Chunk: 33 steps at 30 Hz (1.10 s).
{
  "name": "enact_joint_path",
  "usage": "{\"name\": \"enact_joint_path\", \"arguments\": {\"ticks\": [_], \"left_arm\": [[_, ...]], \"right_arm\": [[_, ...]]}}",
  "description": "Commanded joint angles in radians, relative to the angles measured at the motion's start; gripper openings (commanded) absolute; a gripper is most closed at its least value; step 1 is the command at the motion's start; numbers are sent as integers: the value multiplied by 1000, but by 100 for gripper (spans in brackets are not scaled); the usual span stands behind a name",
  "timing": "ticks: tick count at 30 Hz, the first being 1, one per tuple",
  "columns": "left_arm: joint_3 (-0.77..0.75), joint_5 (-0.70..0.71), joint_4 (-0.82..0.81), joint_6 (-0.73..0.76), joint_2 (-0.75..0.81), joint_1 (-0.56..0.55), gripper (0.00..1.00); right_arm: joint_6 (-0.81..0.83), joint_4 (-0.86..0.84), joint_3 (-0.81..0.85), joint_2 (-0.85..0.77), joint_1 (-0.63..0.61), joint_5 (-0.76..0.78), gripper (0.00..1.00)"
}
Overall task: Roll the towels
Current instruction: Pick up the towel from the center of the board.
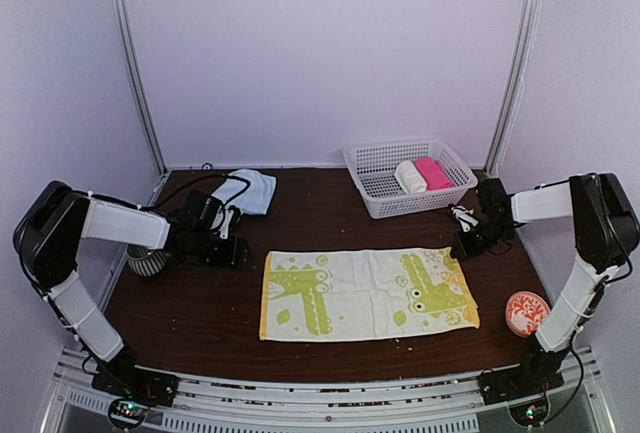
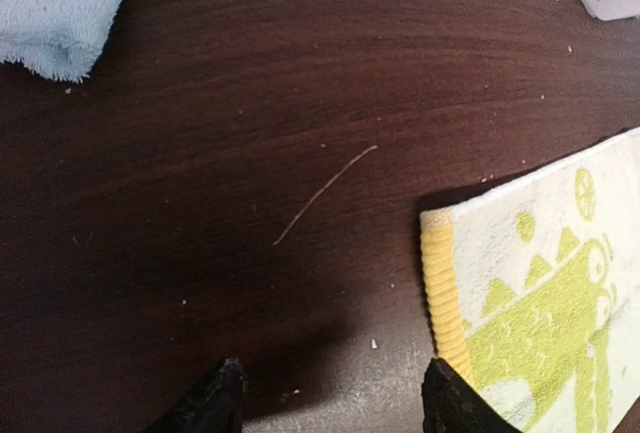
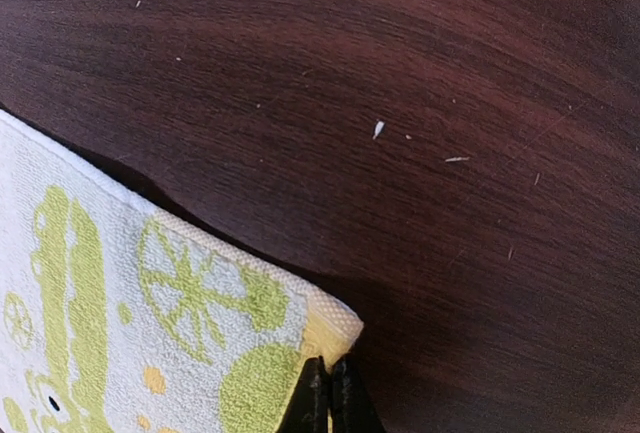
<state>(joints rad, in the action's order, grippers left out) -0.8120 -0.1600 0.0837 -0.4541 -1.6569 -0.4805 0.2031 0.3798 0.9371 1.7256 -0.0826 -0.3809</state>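
From above, the patterned towel (image 1: 368, 293) lies spread flat in the middle of the table (image 1: 200, 328). The blue towel (image 1: 250, 191) sits crumpled at the back left. The left gripper (image 1: 238, 251) is low over the wood, near the patterned towel's far left corner. The right gripper (image 1: 466, 245) is down at its far right corner. Behind that is a basket (image 1: 372, 158) holding a cream roll (image 1: 410, 177) and a pink roll (image 1: 433, 173). A striped cup (image 1: 145, 261) stands at the left edge, and a red round thing (image 1: 527, 313) at the right.

On the left wrist camera, the left gripper (image 2: 335, 408) has its fingers spread wide with only bare wood between them. The patterned towel's (image 2: 530, 293) yellow hem is just beside one fingertip. The blue towel (image 2: 50, 3) shows at the top corner, and a thread (image 2: 325, 193) lies on the wood.

On the right wrist camera, the right gripper (image 3: 330, 398) has its fingers pressed together right at the corner of the patterned towel (image 3: 150, 313). The corner sits slightly raised, with shadow under it. I cannot tell whether cloth is nipped between them.
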Motion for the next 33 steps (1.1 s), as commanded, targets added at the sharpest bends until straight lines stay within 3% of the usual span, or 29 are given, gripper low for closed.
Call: {"name": "enact_joint_path", "arguments": {"ticks": [1,13,29,33], "left_arm": [[-35,-157,-113,-7,-45,24,59],[-268,-176,84,60,-272,3,43],[-296,-161,141,91,-328,-42,30],[-304,-169,145,95,-343,-42,21]], "right_arm": [[11,-5,21,24,-3,-13,0],[24,5,37,50,-2,-38,0],[24,14,54,79,-2,-50,0],[22,16,54,83,-2,-50,0]]}}
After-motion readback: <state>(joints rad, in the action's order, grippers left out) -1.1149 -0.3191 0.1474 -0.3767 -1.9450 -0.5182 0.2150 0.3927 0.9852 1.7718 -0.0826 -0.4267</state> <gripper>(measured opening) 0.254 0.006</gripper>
